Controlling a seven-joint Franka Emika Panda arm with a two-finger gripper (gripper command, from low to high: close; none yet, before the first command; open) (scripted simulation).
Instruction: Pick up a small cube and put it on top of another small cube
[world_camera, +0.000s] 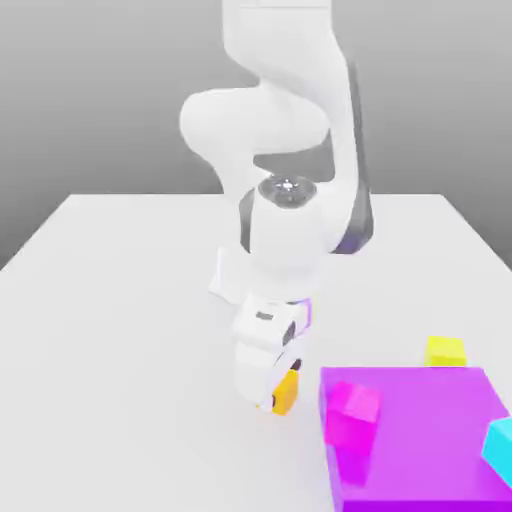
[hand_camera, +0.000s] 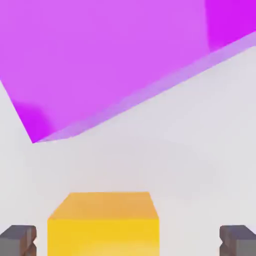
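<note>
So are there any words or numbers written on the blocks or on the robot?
None can be read.
The amber cube, the big purple block, the magenta cube, the lemon-yellow cube and the cyan cube have plain faces.
The white arm and the table carry no writing either.

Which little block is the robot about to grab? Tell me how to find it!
Find the big purple block on the white table. Just off its corner, toward the exterior view's left, the gripper hangs open over the small cube. That cube is deep orange-yellow; the yellow cube behind the block is paler, and the magenta cube sits on top of the block.
</note>
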